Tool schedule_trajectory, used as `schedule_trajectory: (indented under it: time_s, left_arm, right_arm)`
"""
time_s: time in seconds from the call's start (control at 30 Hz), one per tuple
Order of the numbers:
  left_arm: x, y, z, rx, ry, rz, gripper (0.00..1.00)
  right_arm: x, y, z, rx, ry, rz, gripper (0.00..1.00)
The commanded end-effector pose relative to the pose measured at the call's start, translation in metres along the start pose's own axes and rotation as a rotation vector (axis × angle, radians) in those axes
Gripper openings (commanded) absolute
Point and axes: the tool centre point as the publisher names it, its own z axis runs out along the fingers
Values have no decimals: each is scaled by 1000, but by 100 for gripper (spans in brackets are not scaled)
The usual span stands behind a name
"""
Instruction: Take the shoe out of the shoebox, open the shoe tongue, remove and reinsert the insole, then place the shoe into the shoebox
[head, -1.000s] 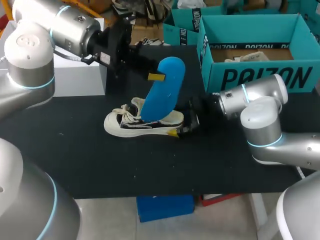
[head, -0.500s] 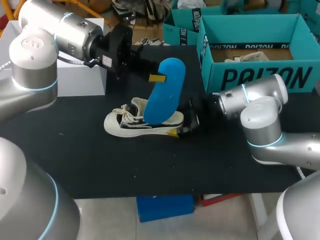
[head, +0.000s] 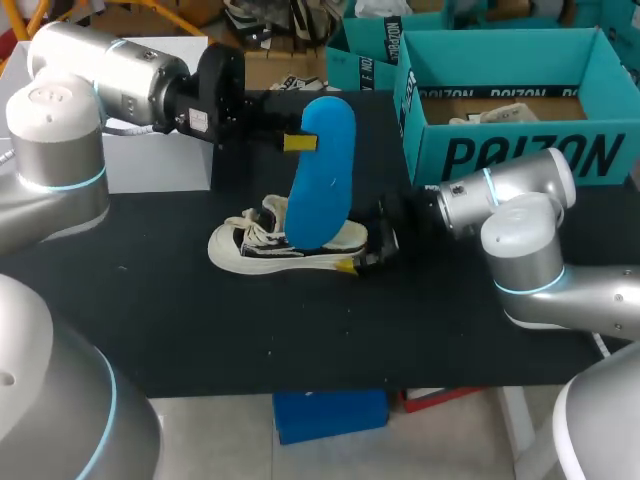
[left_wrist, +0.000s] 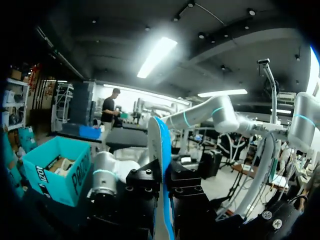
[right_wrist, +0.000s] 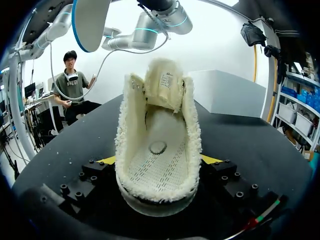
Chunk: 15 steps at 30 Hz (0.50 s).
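A cream low shoe (head: 262, 245) lies on the black table (head: 300, 330), toe pointing left. My right gripper (head: 368, 246) is shut on its heel. In the right wrist view the shoe (right_wrist: 159, 150) sits between the yellow-tipped fingers (right_wrist: 108, 160), its fleecy inside bare and the tongue folded up. My left gripper (head: 298, 142) is shut on the blue insole (head: 322, 170), holding it nearly upright over the shoe. The insole (left_wrist: 161, 165) runs edge-on between the left fingers, and its end (right_wrist: 90, 20) shows high above the shoe. The teal shoebox (head: 520, 150) stands open at the back right.
A second teal box (head: 362, 52) stands behind the table's far edge. A white block (head: 150, 150) stands at the left under my left arm. Bare black tabletop lies in front of the shoe up to the near edge.
My left gripper has drawn back to the left and a little up, tipping the insole more upright. The right gripper and the shoe have not moved.
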Motion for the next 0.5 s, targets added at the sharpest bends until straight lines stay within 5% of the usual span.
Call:
schedule_trajectory:
  time_s: [0.03,0.5]
  left_arm:
    - [14,-15,-5,44,-14,1,0]
    - [31,-59,2,189,50,-38,0]
  right_arm:
    - [0,-2,1,2,-1,1,0]
    - [0,-2,1,2,-1,1,0]
